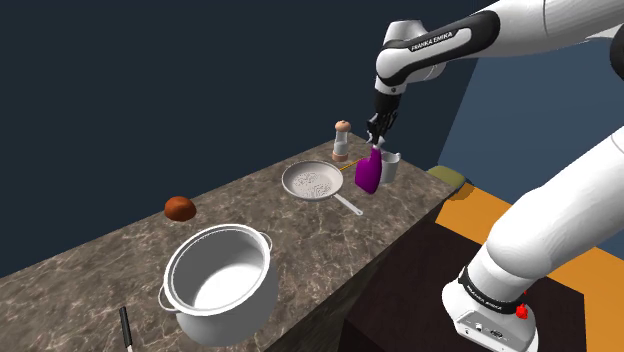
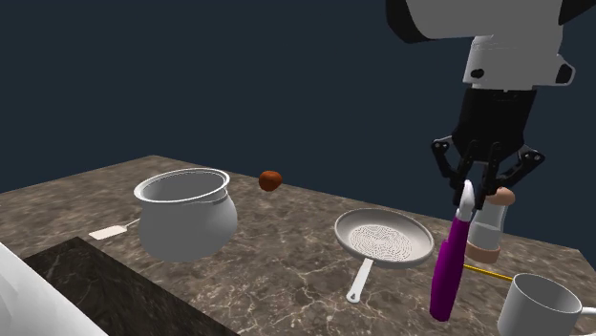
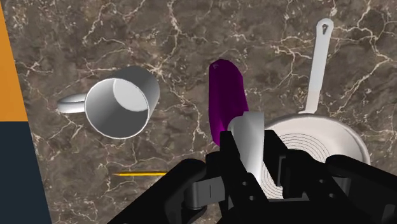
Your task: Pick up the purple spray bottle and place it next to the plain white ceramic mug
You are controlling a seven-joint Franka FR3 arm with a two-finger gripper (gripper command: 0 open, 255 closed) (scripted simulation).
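The black gripper (image 2: 468, 194) is squeezing the white top of the purple spray bottle (image 2: 447, 272), so the bottle is hanging down, tipped a little, just beside the white mug (image 2: 540, 305), probably getting ready to land there.

Flat, even light (rather dim) throughout.

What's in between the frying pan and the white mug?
The purple spray bottle, gripped by the claw at its white top, hangs between the frying pan and the mug, in the wrist view.
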